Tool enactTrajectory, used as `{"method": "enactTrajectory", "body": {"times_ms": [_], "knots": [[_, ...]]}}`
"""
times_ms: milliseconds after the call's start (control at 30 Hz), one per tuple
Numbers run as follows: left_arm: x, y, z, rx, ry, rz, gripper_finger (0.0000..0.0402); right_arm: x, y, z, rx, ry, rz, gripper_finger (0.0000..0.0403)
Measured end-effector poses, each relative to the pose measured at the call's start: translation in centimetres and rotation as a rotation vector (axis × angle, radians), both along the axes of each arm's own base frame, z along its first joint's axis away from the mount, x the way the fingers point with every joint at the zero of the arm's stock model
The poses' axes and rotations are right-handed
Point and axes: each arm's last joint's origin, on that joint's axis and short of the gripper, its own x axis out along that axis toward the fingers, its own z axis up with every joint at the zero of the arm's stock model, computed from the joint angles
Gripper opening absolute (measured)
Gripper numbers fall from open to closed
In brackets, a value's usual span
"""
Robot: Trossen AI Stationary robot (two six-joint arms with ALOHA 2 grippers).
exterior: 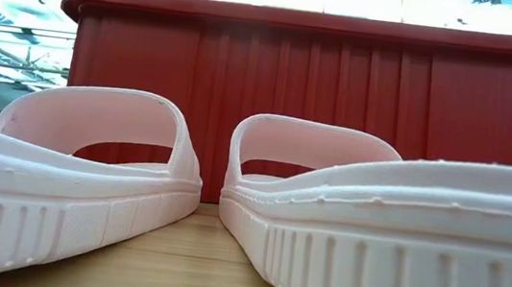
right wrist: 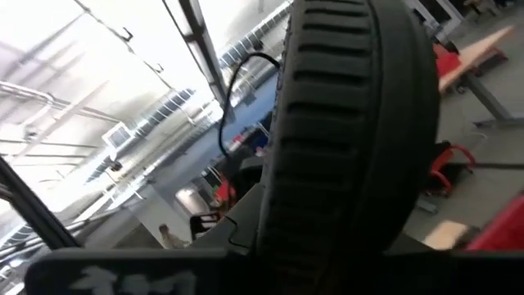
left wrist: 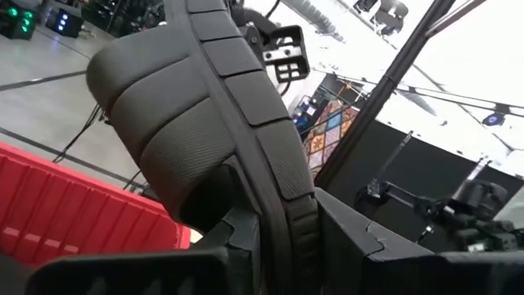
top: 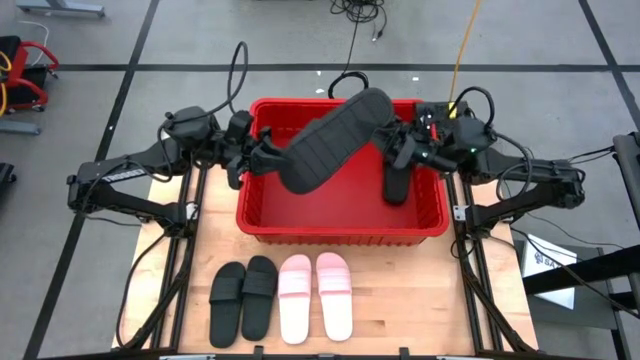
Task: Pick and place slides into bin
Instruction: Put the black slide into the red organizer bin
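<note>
The red bin stands at the table's middle, and its front wall shows in the low view. My left gripper is shut on a black slide above the bin, tread side up. My right gripper is shut on the other end of the same slide; a second black slide lies in the bin's right part. Two more black slides and two pink slides lie soles down on the table in front of the bin. The pink pair fills the low view. My left gripper pinches one end of the slide's sole between its two fingers, one on each flat face. The fingers come about level from the table's left. The slide juts out past them toward the far right, lifted clear above the bin. My right gripper pinches the far right end of the same slide between its fingers; the ribbed sole edge stands just past them. The fingers come from the table's right. The slide is held tread side up, its long side running from near left to far right, over the bin's inside.
Both arms' frames and cables flank the bin at left and right. Bare wooden table lies to the right of the pink slides and left of the black pair.
</note>
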Motion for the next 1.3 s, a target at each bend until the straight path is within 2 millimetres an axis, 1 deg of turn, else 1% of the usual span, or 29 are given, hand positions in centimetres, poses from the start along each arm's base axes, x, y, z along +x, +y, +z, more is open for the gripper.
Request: {"method": "enactTrajectory", "body": {"times_ms": [167,300,467,600,733,967,1300], "knots": [[-0.1,0.0,-0.1,0.023,0.005,0.002,0.0086,-1.6,-0.7,0.3,0.015,0.027,-0.014,0.007],[-0.3,-0.1,0.1,0.03,-0.004,-0.008,0.0086,-2.9,-1.0,0.8,0.021,0.0,-0.002,0.007],[-0.6,-0.3,0.4,0.039,-0.019,-0.043,0.0086,-4.0,-1.2,0.9,0.03,0.021,-0.064,0.007],[-0.6,-0.1,0.2,0.036,-0.009,-0.04,0.0086,-5.2,-1.5,0.3,0.055,0.119,-0.073,0.007],[-0.8,0.0,0.4,0.033,-0.017,-0.05,0.0086,-6.0,-2.5,-0.8,0.099,0.235,-0.113,0.007],[-0.8,0.1,0.3,0.032,-0.011,-0.05,0.0086,-6.9,-4.2,-1.7,0.186,0.307,0.008,0.007],[-0.7,0.1,0.3,0.03,-0.007,-0.05,0.0086,-8.5,-7.3,-3.4,0.311,0.44,0.038,0.007]]}}
